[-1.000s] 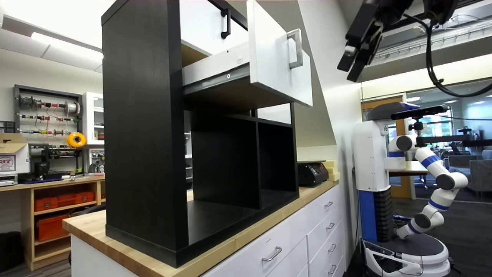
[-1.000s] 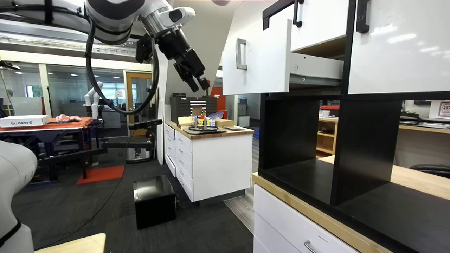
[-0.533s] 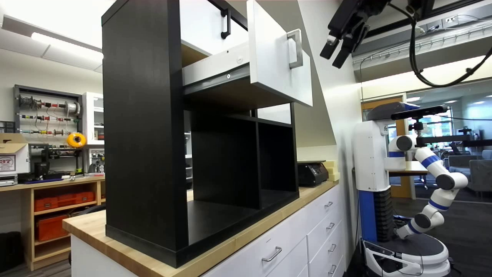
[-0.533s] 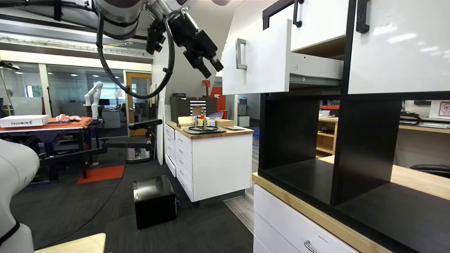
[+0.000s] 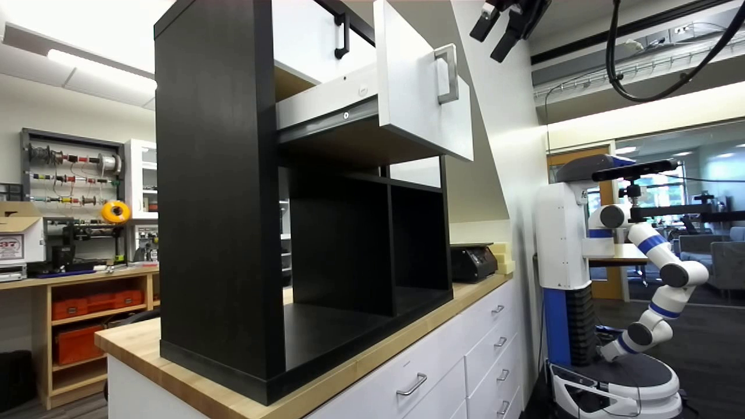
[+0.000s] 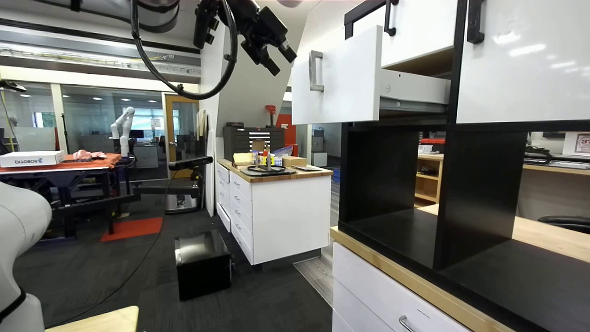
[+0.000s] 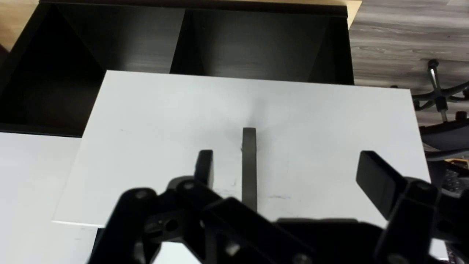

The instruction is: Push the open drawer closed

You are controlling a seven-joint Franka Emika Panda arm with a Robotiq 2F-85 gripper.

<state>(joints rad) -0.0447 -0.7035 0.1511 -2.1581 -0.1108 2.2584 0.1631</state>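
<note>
The drawer (image 5: 416,87) has a large white flat front and pale sides and stands pulled out of the upper part of the black shelf unit (image 5: 215,192). Its white front also shows in an exterior view (image 6: 345,83) and fills the middle of the wrist view (image 7: 165,121). A grey handle (image 7: 249,165) stands out from the front. My gripper (image 7: 287,167) is open and empty, facing the front. In the wrist view the handle appears between the fingers, closer to the left one. In both exterior views the gripper (image 5: 493,41) (image 6: 280,61) hangs high before the drawer, apart from it.
The shelf unit stands on a wooden counter (image 5: 349,369) with white drawers below. A neighbouring white front panel (image 6: 521,64) with a black handle is flush in the unit. A sloped wall rises behind. A white and blue mobile robot (image 5: 561,233) stands on the floor.
My gripper has moved up and closer to the drawer front in both exterior views. It stays open. The drawer has not moved.
</note>
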